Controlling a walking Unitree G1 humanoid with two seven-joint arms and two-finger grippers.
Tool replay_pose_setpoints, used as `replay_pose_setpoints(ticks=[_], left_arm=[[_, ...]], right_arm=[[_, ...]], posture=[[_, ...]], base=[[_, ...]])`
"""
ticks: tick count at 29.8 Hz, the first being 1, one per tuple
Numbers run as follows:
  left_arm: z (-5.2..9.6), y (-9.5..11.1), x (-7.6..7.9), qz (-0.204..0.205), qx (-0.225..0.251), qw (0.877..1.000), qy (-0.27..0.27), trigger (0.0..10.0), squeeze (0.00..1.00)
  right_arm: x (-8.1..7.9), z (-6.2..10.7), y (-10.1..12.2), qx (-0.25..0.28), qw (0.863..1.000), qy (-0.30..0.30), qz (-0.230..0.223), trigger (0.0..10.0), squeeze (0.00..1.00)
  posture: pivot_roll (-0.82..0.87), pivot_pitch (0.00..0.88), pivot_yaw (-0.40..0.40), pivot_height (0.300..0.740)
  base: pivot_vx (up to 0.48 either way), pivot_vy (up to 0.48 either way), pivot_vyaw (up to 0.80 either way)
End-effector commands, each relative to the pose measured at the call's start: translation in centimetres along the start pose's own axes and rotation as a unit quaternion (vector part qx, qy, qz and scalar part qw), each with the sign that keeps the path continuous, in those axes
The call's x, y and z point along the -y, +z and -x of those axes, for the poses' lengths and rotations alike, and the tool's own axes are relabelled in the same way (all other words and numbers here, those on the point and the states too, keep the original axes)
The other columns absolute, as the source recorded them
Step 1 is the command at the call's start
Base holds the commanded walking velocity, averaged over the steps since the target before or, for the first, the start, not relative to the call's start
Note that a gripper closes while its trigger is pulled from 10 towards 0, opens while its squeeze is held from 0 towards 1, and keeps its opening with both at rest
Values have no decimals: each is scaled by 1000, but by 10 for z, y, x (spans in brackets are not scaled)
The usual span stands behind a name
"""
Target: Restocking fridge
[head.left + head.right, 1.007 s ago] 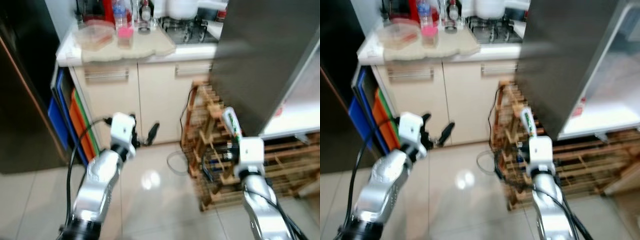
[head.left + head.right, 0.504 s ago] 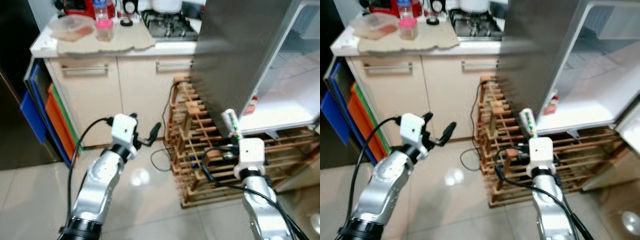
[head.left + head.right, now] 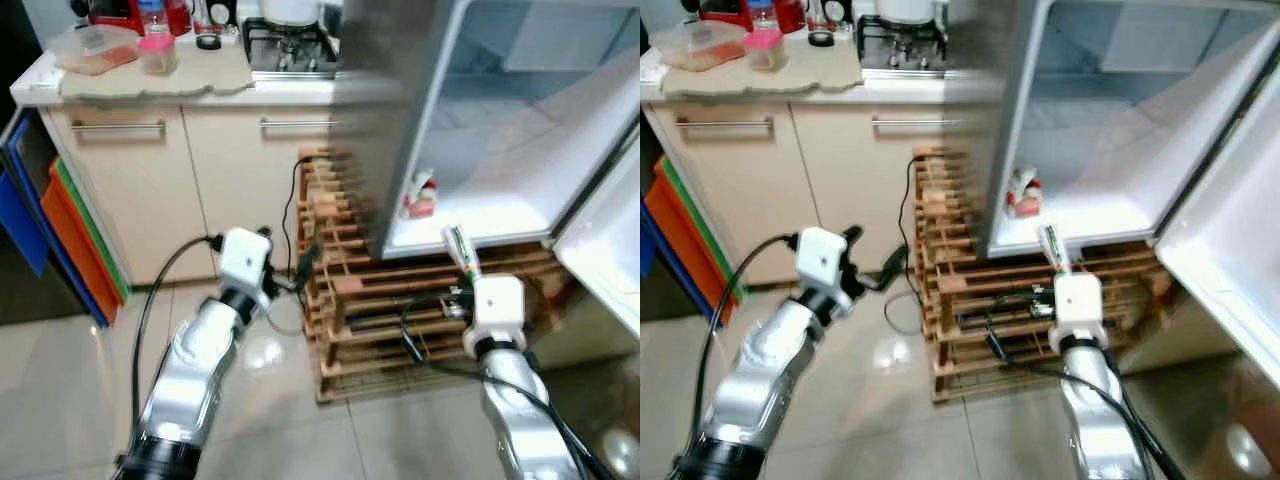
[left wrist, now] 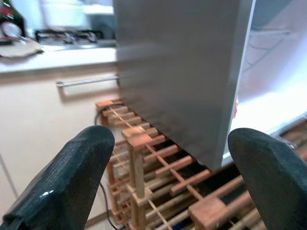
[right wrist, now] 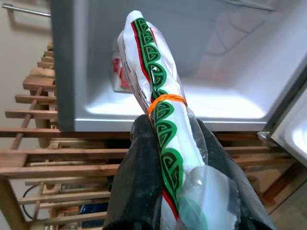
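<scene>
Fridge [image 3: 520, 190] stands open at the right, door swung aside for loading. From the left: the left gripper [image 3: 300, 268], fingers spread and empty, hangs before one wooden rack [image 3: 350, 300]; one red-labelled pack [image 3: 418, 196] sits near the shelf's front-left corner; the right gripper [image 5: 168, 158] clamps one green-patterned packet [image 5: 156, 91], aimed at the shelf.

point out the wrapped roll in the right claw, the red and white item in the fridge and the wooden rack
wrapped roll [image 5: 158, 96], right wrist view, on its green-patterned wrapper
red and white item [image 3: 1023, 193], right eye view, on its middle
wooden rack [image 3: 345, 285], left eye view, on a front block
</scene>
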State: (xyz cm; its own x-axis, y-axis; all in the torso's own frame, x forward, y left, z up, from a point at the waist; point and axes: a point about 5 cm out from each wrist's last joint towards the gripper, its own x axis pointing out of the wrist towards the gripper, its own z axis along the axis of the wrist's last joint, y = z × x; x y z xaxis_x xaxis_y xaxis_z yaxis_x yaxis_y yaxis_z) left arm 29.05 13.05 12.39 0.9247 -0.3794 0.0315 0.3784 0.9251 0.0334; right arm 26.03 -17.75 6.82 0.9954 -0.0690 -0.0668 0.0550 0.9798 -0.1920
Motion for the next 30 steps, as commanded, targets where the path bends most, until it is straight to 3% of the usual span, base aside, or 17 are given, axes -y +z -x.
replay_pose_setpoints(ticks=[1,9,30], left_arm=[[-5,-2,6,8,-10,1000,-5,10000,0],[-10,0,7,-5,-6,1000,2,10000,0],[-10,12,12,1,47,999,-21,10000,0]], right_arm=[[9,-1,2,8,1000,-15,7,0,0],[13,-6,5,15,1000,-21,9,0,0],[15,-11,7,19,999,-23,23,0,0]], posture=[[83,0,-6,740],[82,0,-3,740],[89,0,-7,740]], base=[[390,-277,0],[49,-34,0],[480,0,0]])
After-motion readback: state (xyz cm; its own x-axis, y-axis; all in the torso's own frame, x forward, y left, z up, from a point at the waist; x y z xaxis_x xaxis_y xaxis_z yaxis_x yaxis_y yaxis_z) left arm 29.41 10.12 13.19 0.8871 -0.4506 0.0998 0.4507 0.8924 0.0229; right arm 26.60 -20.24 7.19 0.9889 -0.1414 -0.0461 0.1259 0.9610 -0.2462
